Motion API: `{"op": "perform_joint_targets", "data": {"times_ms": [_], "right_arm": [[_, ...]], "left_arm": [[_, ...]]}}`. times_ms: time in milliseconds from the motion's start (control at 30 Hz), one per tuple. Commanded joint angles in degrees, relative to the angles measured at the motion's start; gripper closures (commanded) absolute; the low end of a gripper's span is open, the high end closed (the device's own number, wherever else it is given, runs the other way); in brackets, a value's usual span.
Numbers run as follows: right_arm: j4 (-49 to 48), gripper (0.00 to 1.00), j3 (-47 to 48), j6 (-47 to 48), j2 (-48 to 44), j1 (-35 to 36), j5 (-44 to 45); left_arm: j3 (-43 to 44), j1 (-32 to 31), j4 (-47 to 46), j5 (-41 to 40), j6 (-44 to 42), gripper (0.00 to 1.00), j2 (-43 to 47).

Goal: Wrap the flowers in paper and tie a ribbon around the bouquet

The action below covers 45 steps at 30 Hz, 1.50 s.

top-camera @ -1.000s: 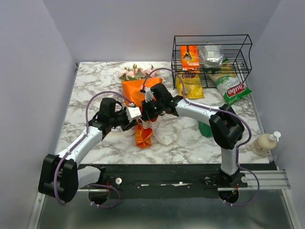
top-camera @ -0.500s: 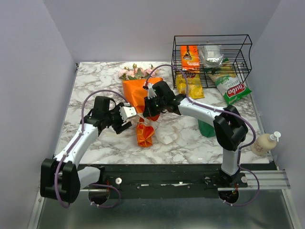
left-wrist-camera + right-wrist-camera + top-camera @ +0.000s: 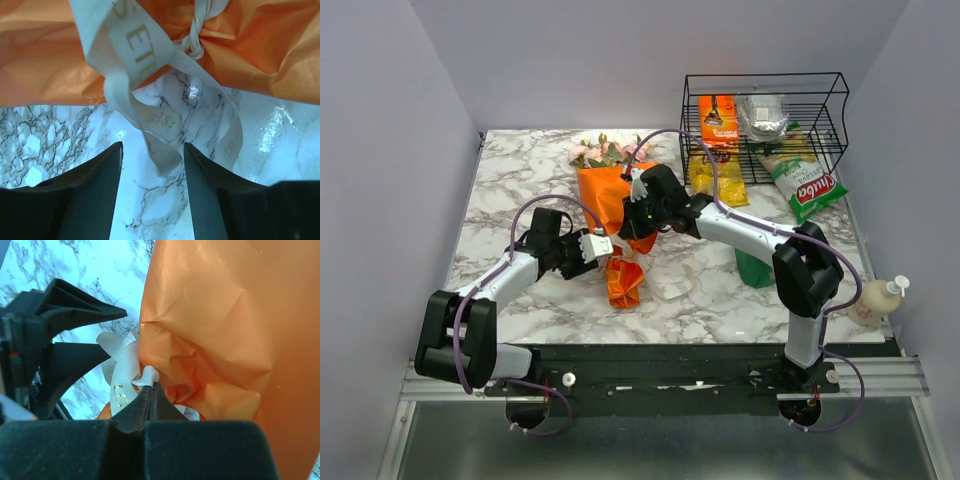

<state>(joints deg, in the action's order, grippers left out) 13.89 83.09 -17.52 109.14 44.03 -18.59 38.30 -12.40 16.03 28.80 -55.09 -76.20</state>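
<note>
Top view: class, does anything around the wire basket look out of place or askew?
Yes. A yellow packet and a green-and-white packet stick out of the wire basket's open front onto the table, lying askew rather than stowed inside.

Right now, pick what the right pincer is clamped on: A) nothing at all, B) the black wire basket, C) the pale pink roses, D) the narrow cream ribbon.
D: the right wrist view shows the right pincer shut on a fold of the narrow cream ribbon, against the crinkled orange paper.
</note>
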Motion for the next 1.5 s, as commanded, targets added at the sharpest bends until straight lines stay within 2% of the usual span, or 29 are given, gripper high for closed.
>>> {"op": "perform_joint_targets", "data": {"times_ms": [0, 100, 167, 200, 233, 467, 733, 833, 1033, 1267, 1467], "right_arm": [[1.5, 1.00, 1.5, 0.5, -1.7, -0.3, 2.6], [1.8, 1.00, 1.9, 0.5, -1.2, -0.2, 2.4], [2.1, 1.00, 2.0, 0.6, -1.2, -0.3, 2.9], [2.5, 1.00, 2.0, 0.6, -1.4, -0.2, 3.4], [2.7, 0.99, 2.0, 0.6, -1.8, -0.3, 4.9], [5.4, 1.00, -2.0, 0.8, -9.1, -0.3, 16.6], [9.5, 1.00, -8.9, 1.1, -14.0, -0.3, 19.9], [10.5, 1.00, -14.4, 0.6, -18.3, -0.3, 21.7], [10.9, 1.00, -24.4, 0.6, -22.5, -0.3, 20.9], [10.9, 1.00, -31.5, -0.5, -22.2, -1.1, 21.4], [10.9, 1.00, -36.6, -2.3, -23.6, -3.1, 20.3]], "left_arm": [[-1.7, -1.4, -4.3, -0.9, -3.4, 0.38, -0.7], [-0.6, -1.5, -4.3, 0.6, -3.3, 0.37, -1.5], [-0.2, -1.6, -4.9, 1.1, -2.7, 0.59, -1.6], [-0.2, -1.6, -5.2, 1.2, -2.5, 0.88, -1.6], [-0.5, -1.6, -4.9, 1.1, -3.0, 0.99, -1.4], [-2.7, -1.1, 2.9, -5.2, -16.4, 1.00, 1.6], [-0.3, -0.1, 4.5, -10.7, -18.4, 1.00, 1.7], [-0.3, 0.7, 4.1, -12.5, -19.7, 1.00, 1.4], [-1.1, 1.2, -0.4, -14.6, -21.8, 1.00, -0.3], [-1.6, 3.3, -4.5, -18.4, -28.1, 1.00, -3.2], [-2.3, 5.5, -5.8, -18.5, -32.4, 1.00, -3.5]]}}
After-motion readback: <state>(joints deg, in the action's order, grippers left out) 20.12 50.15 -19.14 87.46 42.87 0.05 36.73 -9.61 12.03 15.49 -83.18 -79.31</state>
